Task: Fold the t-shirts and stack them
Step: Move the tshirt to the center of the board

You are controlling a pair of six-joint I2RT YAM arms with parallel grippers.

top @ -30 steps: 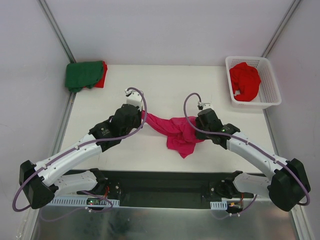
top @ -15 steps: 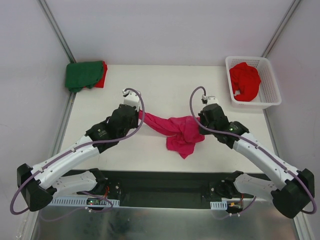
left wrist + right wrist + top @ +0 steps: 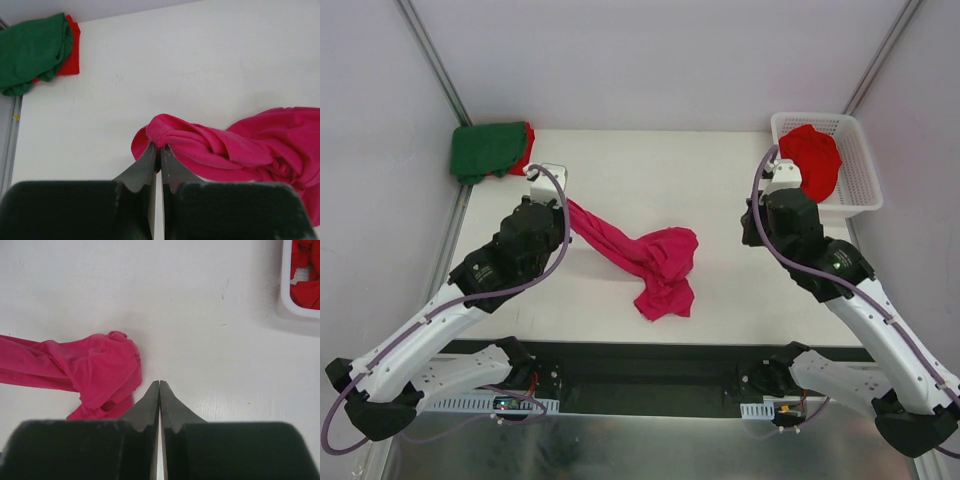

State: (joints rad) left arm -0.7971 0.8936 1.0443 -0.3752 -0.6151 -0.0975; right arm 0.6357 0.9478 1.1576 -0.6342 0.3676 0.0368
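Note:
A magenta-pink t-shirt [image 3: 655, 262] lies crumpled mid-table, with one twisted end stretched up to the left. My left gripper [image 3: 160, 146] is shut on that end [image 3: 165, 132] and holds it above the table. My right gripper [image 3: 160, 383] is shut with nothing in it; it hangs over bare table to the right of the pink t-shirt [image 3: 100, 367]. A dark green t-shirt [image 3: 485, 148] lies folded on a red one [image 3: 524, 150] at the back left corner. Another red t-shirt [image 3: 810, 160] lies bunched in the basket.
The white lattice basket [image 3: 865, 192] stands at the back right corner, close behind my right wrist. White walls and metal frame posts bound the table at back and sides. The arm bases sit along the near edge.
My right gripper has let go of the pink t-shirt, shut, and drawn back and right toward the basket. My left gripper has pulled its end of the shirt back and to the left, stretching it.

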